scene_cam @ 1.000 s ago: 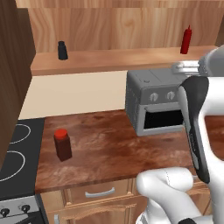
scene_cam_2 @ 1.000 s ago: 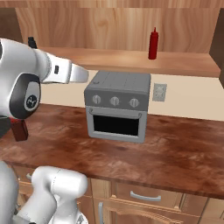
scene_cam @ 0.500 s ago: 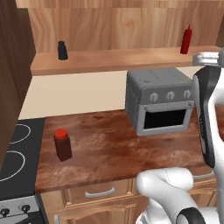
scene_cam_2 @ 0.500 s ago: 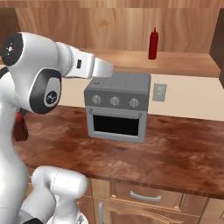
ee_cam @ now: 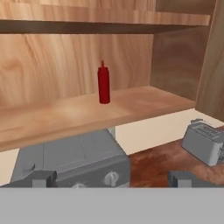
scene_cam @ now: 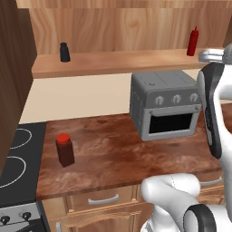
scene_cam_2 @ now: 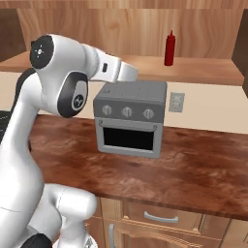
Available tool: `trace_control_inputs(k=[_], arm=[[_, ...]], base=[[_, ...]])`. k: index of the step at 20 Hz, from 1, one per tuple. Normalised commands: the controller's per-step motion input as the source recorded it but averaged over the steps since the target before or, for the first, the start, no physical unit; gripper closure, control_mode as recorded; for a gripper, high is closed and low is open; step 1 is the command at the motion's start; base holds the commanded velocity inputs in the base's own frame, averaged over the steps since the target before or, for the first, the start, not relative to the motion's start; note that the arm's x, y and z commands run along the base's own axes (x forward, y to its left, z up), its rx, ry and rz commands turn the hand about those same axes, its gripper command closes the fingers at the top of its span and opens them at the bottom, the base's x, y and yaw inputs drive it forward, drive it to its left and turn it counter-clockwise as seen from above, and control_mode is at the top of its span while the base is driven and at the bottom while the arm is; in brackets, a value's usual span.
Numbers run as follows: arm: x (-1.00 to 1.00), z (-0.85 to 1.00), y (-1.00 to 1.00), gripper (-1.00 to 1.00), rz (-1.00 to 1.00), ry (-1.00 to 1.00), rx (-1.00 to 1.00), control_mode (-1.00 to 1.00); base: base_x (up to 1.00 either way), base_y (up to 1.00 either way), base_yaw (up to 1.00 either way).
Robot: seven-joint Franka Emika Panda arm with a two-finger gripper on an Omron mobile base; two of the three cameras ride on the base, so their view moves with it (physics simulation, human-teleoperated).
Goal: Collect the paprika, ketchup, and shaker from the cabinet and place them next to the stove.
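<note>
Paprika (scene_cam: 65, 149) already stands on the bench (scene_cam: 118, 154) beside the stove (scene_cam: 18, 163), so ketchup (ee_cam: 103, 83), upright on the cabinet (ee_cam: 87, 111) shelf, seems next: the empty, spread fingers (ee_cam: 43, 178) must advance and straddle it.

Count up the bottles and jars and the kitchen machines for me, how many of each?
Red ketchup bottles: 1
Black shaker: 1
Brown paprika jars with a red cap: 1
Grey toaster oven: 1
Silver toaster: 1
Black stove: 1
Total: 6
</note>
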Motion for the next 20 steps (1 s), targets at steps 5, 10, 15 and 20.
trace_control_inputs(k=[5, 10, 15, 20], arm=[[0.34, 0.03, -0.17, -1.00, 0.00, 0.00, 0.05, -1.00], [0.39, 0.00, -0.02, -1.00, 0.00, 0.03, 0.01, -1.00], [0.40, 0.02, 0.00, -1.00, 0.00, 0.04, 0.00, -1.00], [0.47, 0.15, -0.04, -1.00, 0.00, -0.01, 0.00, -1.00]], base=[[0.00, 0.00, 0.00], [0.00, 0.00, 0.00], [0.00, 0.00, 0.00], [0.00, 0.00, 0.00]])
